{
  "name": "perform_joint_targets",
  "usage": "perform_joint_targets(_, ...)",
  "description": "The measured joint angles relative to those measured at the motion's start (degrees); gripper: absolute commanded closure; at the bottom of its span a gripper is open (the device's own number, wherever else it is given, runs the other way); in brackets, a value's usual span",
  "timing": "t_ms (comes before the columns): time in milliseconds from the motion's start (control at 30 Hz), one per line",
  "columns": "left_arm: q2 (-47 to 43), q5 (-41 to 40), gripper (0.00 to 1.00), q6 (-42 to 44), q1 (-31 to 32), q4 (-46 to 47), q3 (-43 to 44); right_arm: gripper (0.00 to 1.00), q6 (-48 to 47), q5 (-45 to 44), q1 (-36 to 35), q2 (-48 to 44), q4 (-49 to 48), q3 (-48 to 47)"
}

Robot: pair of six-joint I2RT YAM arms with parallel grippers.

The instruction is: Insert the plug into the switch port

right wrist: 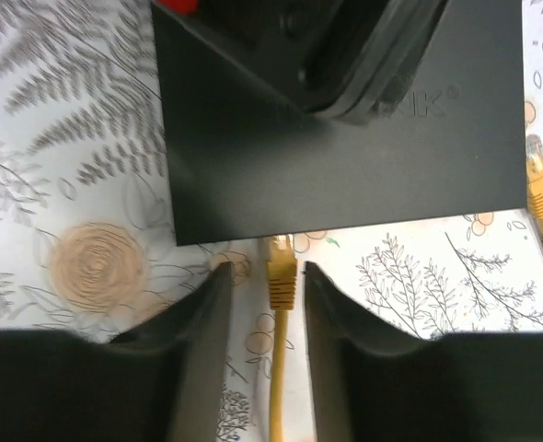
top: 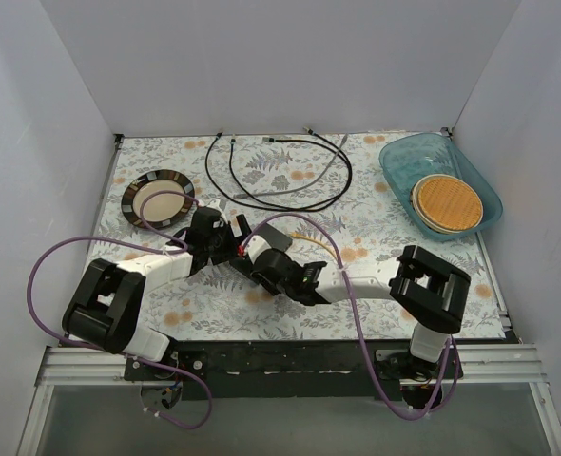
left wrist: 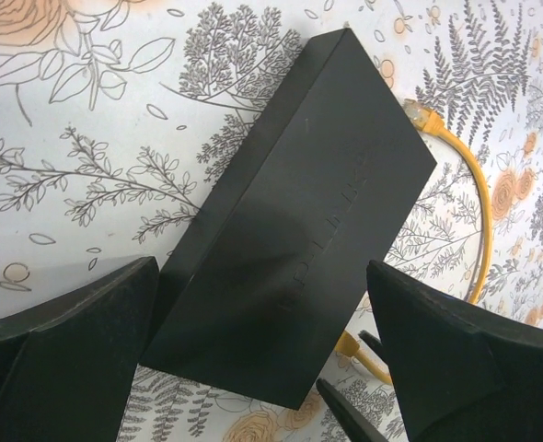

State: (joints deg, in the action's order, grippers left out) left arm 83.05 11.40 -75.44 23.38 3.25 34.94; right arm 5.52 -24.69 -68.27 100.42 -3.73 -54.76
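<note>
My left gripper (left wrist: 262, 276): spread wide, one finger on either side of the near end of the switch (left wrist: 290, 216). I cannot tell whether the fingers touch its sides.
My right gripper (right wrist: 267, 274): narrow, with the jaws just apart around the yellow plug (right wrist: 281, 269). Slivers of cloth show on both sides of the plug, so I am not clamping it.
Switch: flat on the floral tablecloth (top: 376, 237) near the middle of the table. It lies diagonally in my left wrist view and is mostly hidden under both grippers from the top camera.
Plug relative to switch: the tip points at the switch's long edge and sits just short of it, not inserted. The sockets do not show in any view.
Yellow cable (left wrist: 479, 212): curves round the right side of the switch. Its other plug (right wrist: 538, 180) lies just beside a corner of the switch.
Elsewhere: a dark-rimmed plate (top: 157, 198) at far left, black cables (top: 207, 169) toward the far edge, and a blue tray (top: 418, 157) holding a round woven mat (top: 447, 202) at far right.
</note>
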Motion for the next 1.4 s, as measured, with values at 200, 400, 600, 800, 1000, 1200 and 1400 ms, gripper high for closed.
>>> perform_joint_targets(200,0.0,-1.9,0.02,-0.7,-0.3,-6.1,2.6,0.22,0.7,1.6,0.0,-3.5,-2.1,1.3)
perform_joint_targets(400,-0.6,-4.2,0.02,-0.7,-0.9,-9.3,3.8,0.11,0.7,1.2,0.1,-7.5,-2.1,4.3)
perform_joint_targets(600,-3.5,-3.1,0.02,0.2,-2.4,-11.2,6.4,0.08,1.4,4.6,4.9,-18.9,-2.6,8.7)
perform_joint_targets(800,-6.3,-3.0,0.02,1.7,-3.4,-12.3,12.9,0.07,3.6,10.6,18.6,-30.8,-4.2,10.6)
perform_joint_targets(1000,-5.9,-3.1,0.02,2.4,-4.3,-14.0,18.9,0.08,4.0,16.0,24.4,-31.1,-3.7,10.2)
perform_joint_targets(1200,-1.9,-4.0,0.02,3.0,-6.0,-16.1,25.9,0.10,3.9,22.0,29.9,-19.4,-2.6,1.1)
perform_joint_targets(1400,3.4,-3.9,0.02,2.8,-8.1,-18.7,32.6,0.15,1.7,27.0,32.7,-5.6,-0.9,-12.7)
